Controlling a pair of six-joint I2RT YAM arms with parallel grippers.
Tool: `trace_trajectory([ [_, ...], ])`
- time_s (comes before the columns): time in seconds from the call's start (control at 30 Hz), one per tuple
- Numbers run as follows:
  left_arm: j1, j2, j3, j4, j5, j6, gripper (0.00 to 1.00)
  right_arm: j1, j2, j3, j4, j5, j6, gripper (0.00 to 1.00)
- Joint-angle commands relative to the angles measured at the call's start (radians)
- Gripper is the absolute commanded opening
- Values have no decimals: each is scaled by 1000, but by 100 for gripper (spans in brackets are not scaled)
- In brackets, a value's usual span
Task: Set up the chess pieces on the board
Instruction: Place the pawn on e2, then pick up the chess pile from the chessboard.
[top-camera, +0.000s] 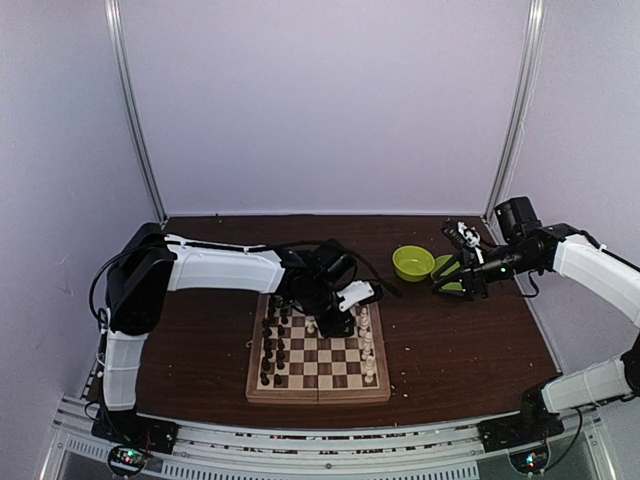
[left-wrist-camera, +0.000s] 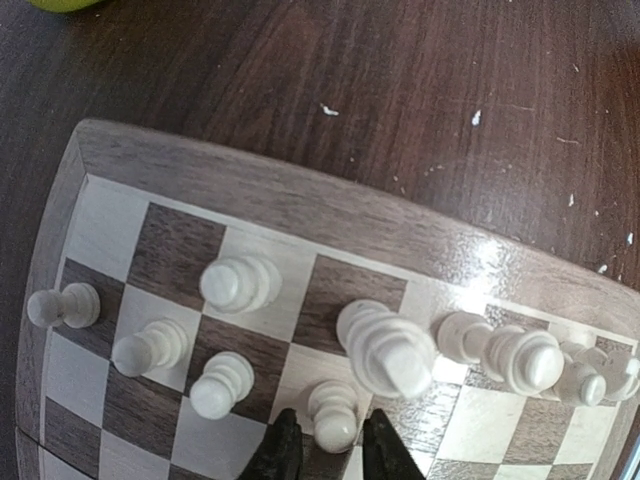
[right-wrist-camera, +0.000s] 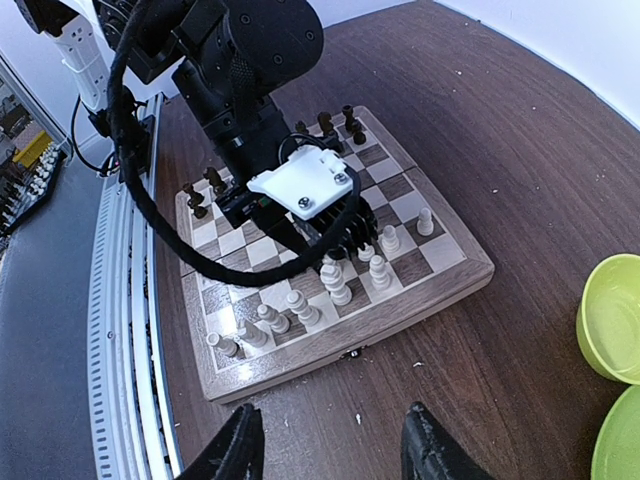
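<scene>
The board (top-camera: 318, 393) lies at the table's middle, with dark chess pieces (top-camera: 272, 345) along its left side and white chess pieces (top-camera: 368, 345) along its right. My left gripper (top-camera: 336, 320) hangs low over the board's far right part. In the left wrist view its fingers (left-wrist-camera: 283, 455) straddle a standing white pawn (left-wrist-camera: 335, 412) with small gaps on both sides; a tall white piece (left-wrist-camera: 390, 352) stands just beyond. My right gripper (top-camera: 456, 264) is open and empty, held above the table to the right of the board (right-wrist-camera: 400, 310).
A green bowl (top-camera: 412, 262) and a second green dish (top-camera: 447, 270) sit behind the board's right, close to my right gripper. White crumbs (left-wrist-camera: 328, 110) dot the dark wooden table. Walls close in the back and sides.
</scene>
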Motion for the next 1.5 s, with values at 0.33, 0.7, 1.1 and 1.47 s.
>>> trace_trajectory([
  [0.33, 24, -231, -66, -63, -155, -51, 33, -4, 7, 32, -15, -16, -10, 47],
  [0.7, 64, -114, -1, -120, -62, -110, 36, -4, 6, 31, -21, -18, -13, 47],
  [1.1, 70, -73, 8, -148, -69, -125, 24, -5, 19, 36, -26, -21, -18, 47],
  [1.47, 77, -65, 21, -171, -47, -135, 11, -4, 18, 38, -32, -22, -22, 47],
])
